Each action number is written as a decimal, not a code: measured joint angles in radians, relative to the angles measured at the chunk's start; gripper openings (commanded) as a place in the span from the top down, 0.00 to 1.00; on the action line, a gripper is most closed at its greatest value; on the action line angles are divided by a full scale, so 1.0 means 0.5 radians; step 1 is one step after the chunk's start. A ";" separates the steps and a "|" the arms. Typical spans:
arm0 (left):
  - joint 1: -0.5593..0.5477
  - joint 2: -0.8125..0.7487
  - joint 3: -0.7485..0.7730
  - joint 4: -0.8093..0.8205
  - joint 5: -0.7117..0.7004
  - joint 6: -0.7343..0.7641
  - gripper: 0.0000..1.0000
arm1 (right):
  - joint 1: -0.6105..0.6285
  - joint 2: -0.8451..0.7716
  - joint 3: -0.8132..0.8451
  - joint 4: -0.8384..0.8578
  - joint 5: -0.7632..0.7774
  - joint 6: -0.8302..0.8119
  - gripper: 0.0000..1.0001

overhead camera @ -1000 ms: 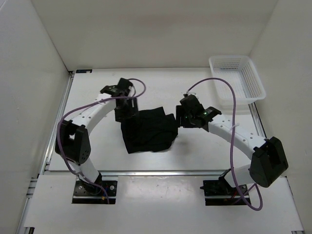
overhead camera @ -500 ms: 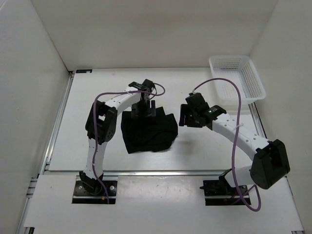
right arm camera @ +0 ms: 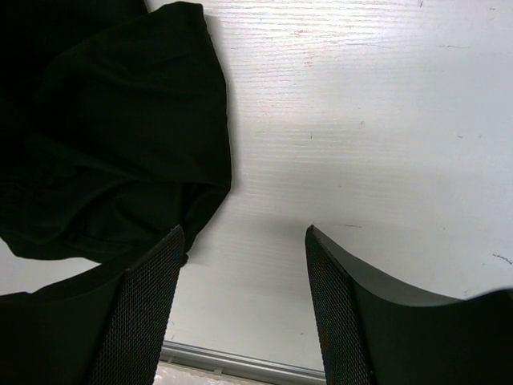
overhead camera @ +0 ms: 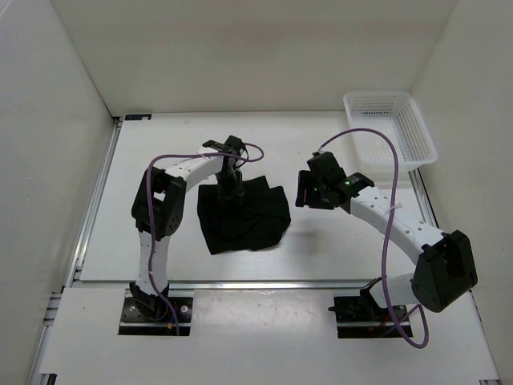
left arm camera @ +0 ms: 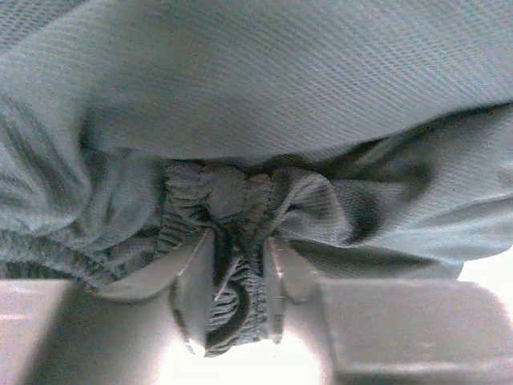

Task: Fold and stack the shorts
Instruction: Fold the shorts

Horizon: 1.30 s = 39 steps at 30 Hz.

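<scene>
Black shorts (overhead camera: 243, 216) lie in a bunched, partly folded heap on the white table, between the two arms. My left gripper (overhead camera: 232, 190) is at the heap's far edge, shut on a gathered fold of the elastic waistband (left arm camera: 232, 273), which fills the left wrist view. My right gripper (overhead camera: 300, 195) hangs just right of the shorts, open, with only bare table between its fingers (right arm camera: 140, 313). In the right wrist view the shorts (right arm camera: 112, 128) lie to the upper left, clear of that gripper (right arm camera: 244, 241).
A white mesh basket (overhead camera: 390, 138) stands at the table's back right corner. White walls close in the table on three sides. A metal rail (overhead camera: 256, 282) runs along the near edge in front of the arm bases.
My left arm moved slightly right and down at the heap's far edge, and its gripper closed on the waistband. The right gripper drew slightly away to the right, still open.
</scene>
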<state>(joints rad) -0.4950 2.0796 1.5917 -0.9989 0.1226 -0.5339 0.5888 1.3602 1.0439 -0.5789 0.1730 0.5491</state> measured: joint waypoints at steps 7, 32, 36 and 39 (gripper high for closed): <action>-0.005 -0.081 -0.001 0.002 0.040 0.005 0.89 | 0.000 0.001 0.000 -0.002 -0.010 0.000 0.20; 0.665 -0.682 -0.532 -0.120 -0.003 0.159 0.11 | 0.015 0.187 -0.002 0.005 -0.168 -0.069 0.02; 0.738 -0.685 -0.535 -0.111 -0.020 0.172 0.10 | 0.031 0.203 -0.002 0.005 -0.181 -0.071 0.02; 0.806 -0.773 -0.481 -0.146 -0.074 0.178 0.13 | 0.048 0.204 -0.002 0.005 -0.184 -0.076 0.01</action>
<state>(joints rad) -0.0917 1.6932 1.3514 -1.0718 0.0856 -0.4450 0.6128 1.4620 1.0431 -0.5762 0.0811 0.5114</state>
